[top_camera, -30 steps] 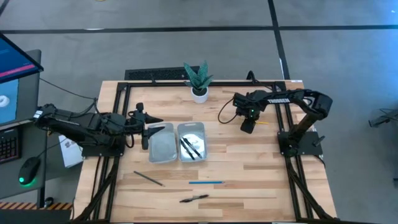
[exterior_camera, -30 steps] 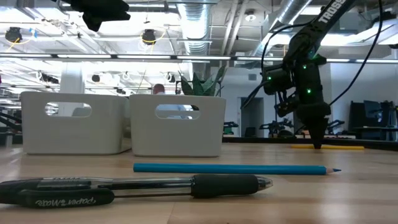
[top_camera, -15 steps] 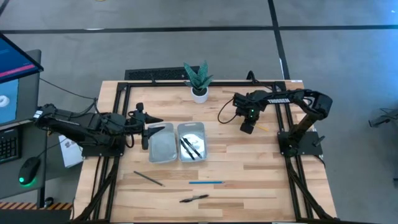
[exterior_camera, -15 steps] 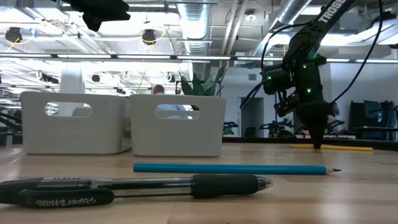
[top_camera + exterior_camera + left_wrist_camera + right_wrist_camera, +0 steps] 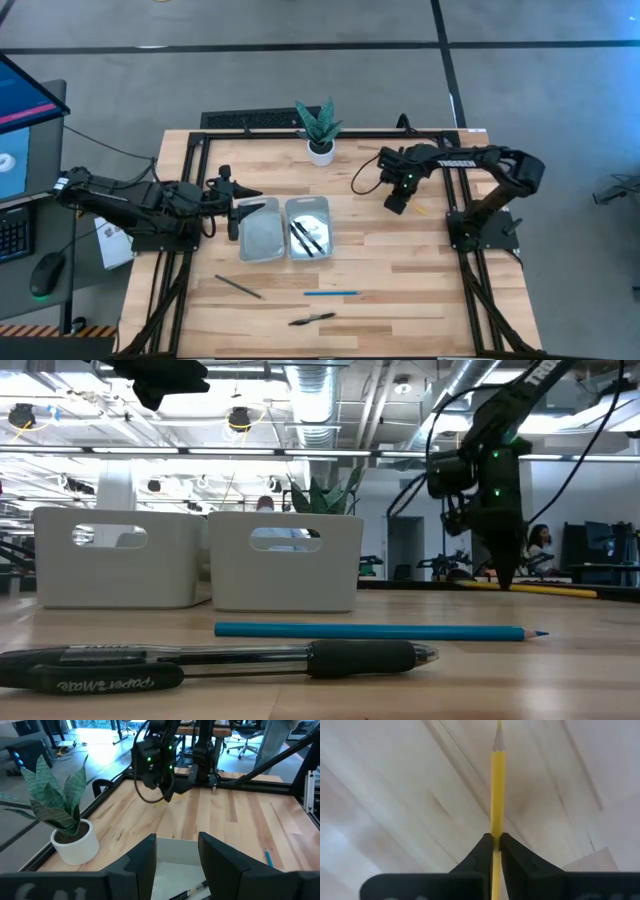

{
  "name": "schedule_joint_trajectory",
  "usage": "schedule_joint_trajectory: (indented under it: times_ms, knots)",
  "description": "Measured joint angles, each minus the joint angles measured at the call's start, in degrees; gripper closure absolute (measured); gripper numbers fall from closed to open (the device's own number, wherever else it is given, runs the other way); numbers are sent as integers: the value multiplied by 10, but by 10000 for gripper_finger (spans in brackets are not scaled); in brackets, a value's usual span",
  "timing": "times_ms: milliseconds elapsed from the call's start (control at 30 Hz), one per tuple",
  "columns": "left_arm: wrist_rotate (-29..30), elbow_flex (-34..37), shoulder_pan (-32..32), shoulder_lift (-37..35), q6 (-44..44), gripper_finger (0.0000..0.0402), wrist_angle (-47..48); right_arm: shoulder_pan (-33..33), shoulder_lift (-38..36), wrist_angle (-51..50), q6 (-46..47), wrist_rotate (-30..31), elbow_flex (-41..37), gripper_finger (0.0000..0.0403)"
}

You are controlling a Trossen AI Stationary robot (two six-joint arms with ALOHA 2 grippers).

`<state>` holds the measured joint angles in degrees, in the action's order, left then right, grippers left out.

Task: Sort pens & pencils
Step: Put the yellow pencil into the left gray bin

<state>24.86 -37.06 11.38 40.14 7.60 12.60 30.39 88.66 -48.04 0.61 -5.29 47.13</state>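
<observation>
Over on the right side of the tabletop point(image 5: 400, 270), the right hand point(image 5: 396, 203) points down and is pinched tight around the yellow pencil point(image 5: 497, 785), gripping it partway along its length. In the low view the pencil point(image 5: 540, 589) sits tilted, one end lifted at the fingers and the other trailing toward the wood. The left hand point(image 5: 175, 860) hangs above the left tray point(image 5: 259, 232), fingers parted with nothing between them. Two white trays sit side by side mid-table; the right tray point(image 5: 309, 228) holds two black pens point(image 5: 308, 238). Near the front edge lie the dark grey pencil point(image 5: 238, 287), the blue pencil point(image 5: 331, 293) and a third black pen point(image 5: 312, 319), all well apart from the trays. A potted plant point(image 5: 319, 130) stands at the back.
</observation>
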Motion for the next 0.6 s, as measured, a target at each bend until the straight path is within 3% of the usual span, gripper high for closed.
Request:
schedule_joint_trajectory:
  times_ms: [367,600]
  knots:
    - [0,0,0,0,0,265,0,-9,-89,3,55,-39,1,354]
    - [0,0,0,0,0,265,0,-32,-145,77,114,-80,1,354]
